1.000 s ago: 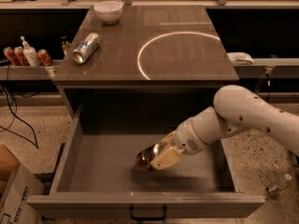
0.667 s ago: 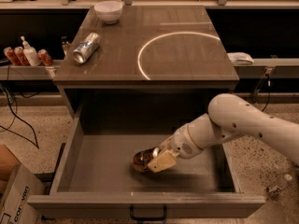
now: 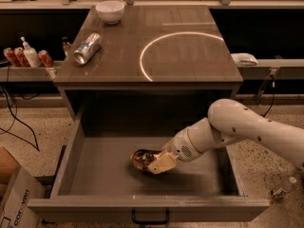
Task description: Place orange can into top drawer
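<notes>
The top drawer (image 3: 95, 172) stands pulled wide open below the tabletop, with a black handle (image 3: 150, 219) on its front panel. The orange can (image 3: 141, 159) lies tilted on its side low over the drawer floor, near the middle. My gripper (image 3: 157, 164) reaches down into the drawer from the right on a white arm and is opening at the can's right end. One tan fingertip (image 3: 161, 164) shows in front of the can. I cannot tell whether the can touches the floor.
On the tabletop (image 3: 190, 56) lie a silver can (image 3: 88, 48) at the left and a white bowl (image 3: 110, 11) at the back. Red cans (image 3: 14, 56) and a bottle (image 3: 31, 55) stand on a left shelf. A cardboard box (image 3: 14, 198) sits on the floor at the left.
My gripper has moved a little left and lower inside the drawer with the orange can in it. Nothing on the tabletop has moved.
</notes>
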Tool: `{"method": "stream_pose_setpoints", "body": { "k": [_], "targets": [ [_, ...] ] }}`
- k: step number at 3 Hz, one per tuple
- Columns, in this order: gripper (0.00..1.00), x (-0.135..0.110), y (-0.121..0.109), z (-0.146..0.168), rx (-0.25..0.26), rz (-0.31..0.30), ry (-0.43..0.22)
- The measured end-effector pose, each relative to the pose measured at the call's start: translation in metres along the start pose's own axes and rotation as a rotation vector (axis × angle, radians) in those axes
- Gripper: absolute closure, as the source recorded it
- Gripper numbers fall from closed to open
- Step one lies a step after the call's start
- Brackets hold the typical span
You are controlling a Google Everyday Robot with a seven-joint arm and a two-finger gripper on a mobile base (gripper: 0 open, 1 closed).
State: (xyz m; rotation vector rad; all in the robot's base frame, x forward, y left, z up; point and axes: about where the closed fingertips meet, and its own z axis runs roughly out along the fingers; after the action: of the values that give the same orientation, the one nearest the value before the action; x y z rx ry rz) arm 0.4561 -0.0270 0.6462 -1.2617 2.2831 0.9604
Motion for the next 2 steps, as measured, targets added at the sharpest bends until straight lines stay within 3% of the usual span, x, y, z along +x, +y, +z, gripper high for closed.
{"method": "stream_pose_setpoints", "body": {
  "k": [2],
  "targets": [
    [0.13,0.0000,0.0014,0.0024,-0.005,-0.002,0.003]
  ]
}}
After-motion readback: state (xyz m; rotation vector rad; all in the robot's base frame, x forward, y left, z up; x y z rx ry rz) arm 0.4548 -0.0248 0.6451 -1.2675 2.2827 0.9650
